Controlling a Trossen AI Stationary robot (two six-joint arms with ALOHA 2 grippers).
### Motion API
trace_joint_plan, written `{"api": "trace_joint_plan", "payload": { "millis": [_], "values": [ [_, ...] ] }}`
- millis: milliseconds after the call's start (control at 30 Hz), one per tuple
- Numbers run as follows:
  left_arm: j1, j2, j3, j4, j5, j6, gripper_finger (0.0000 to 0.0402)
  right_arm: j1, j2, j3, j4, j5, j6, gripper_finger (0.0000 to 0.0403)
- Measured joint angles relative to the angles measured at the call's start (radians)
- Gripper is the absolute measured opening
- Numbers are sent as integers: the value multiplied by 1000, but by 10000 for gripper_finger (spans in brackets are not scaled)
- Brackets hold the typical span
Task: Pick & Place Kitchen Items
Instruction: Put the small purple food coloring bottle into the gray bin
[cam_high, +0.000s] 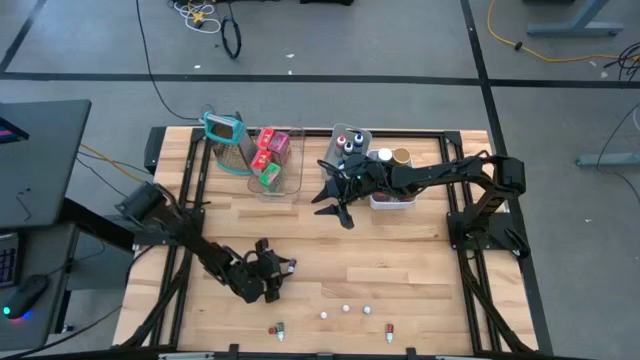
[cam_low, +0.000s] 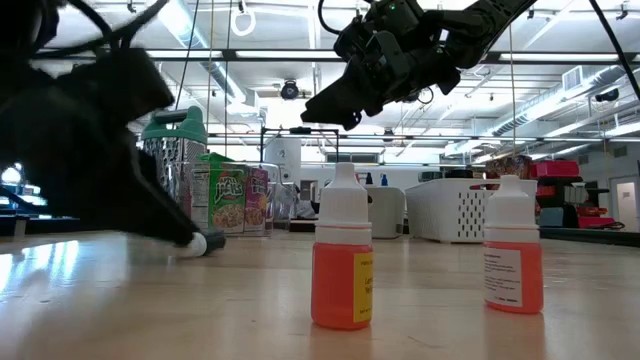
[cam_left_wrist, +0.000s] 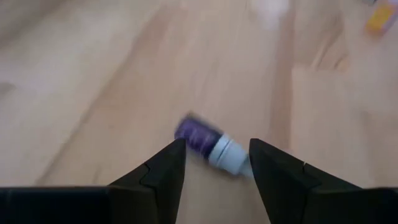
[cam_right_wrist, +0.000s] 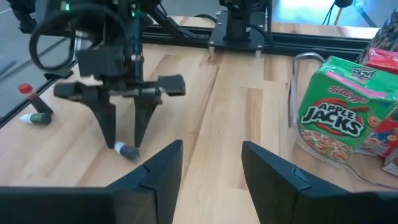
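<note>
The left gripper (cam_high: 283, 268) hangs low over the wooden table (cam_high: 400, 260), fingers spread, with a small purple bottle (cam_left_wrist: 211, 143) lying on its side between the fingertips, untouched. The right gripper (cam_high: 335, 212) hovers raised and apart, fingers spread, holding nothing

My high view looks straight down on the table (cam_high: 330, 265). My low view sits at tabletop height, near two orange bottles (cam_low: 341, 250). Both wrist views share the purple bottle (cam_left_wrist: 208, 142) lying under the left gripper (cam_right_wrist: 122, 144).
</note>
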Motion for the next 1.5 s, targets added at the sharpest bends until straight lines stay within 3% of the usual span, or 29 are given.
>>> {"api": "trace_joint_plan", "payload": {
  "millis": [100,333,633,767,1033,1200,1333,1500],
  "values": [
    [1,56,2,21,-11,-20,188,0,0,0,-1,12,-4,176],
    [53,56,31,-51,31,-45,177,0,0,0,0,18,-34,176],
    [81,59,31,-47,42,-8,99,0,0,0,8,17,-24,176],
    [86,62,28,-2,24,-2,68,6,0,0,14,29,97,176],
    [168,65,25,38,-2,56,73,9,1,0,-107,317,131,176],
    [259,64,26,48,-32,89,68,6,1,1,-41,470,43,176],
    [334,64,26,80,-62,152,61,5,1,1,-54,483,-12,176],
    [407,62,27,226,0,301,68,9,0,1,-157,490,-30,176]
  ]
}}
